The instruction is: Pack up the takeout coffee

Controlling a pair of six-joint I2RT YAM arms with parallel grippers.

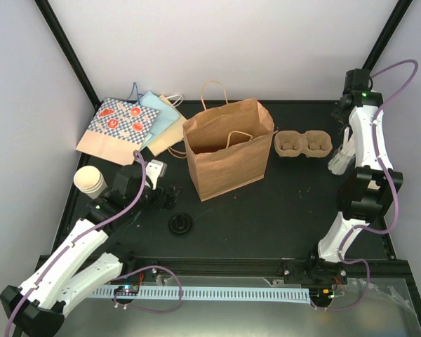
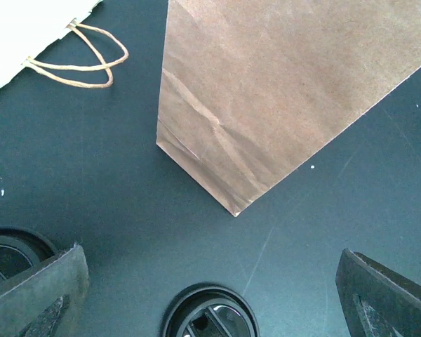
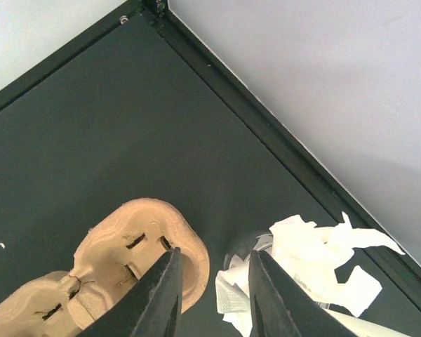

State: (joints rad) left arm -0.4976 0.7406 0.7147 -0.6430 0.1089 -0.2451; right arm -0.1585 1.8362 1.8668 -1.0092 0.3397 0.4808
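We read this as a robot lab's test cell.
We see a black table (image 1: 266, 217) boxed in by black frame posts (image 1: 67, 49) and blank pale walls (image 1: 231, 49), a left arm (image 1: 70, 253) and a right arm (image 1: 365, 140) bolted at its near edge, purple cables (image 1: 405, 62) looping off them, and a slotted cable duct (image 1: 224, 293) along that edge.

Lid (image 2: 209, 314): lower part cut off by the bottom edge
Second lid (image 2: 7, 254): mostly behind the left finger (image 2: 38, 291)
Brown bag (image 2: 281, 84): top out of frame
Cup carrier (image 3: 105, 260): far hollow cut off, part behind the left finger
White papers (image 3: 316, 253): holder beneath too unclear to tell
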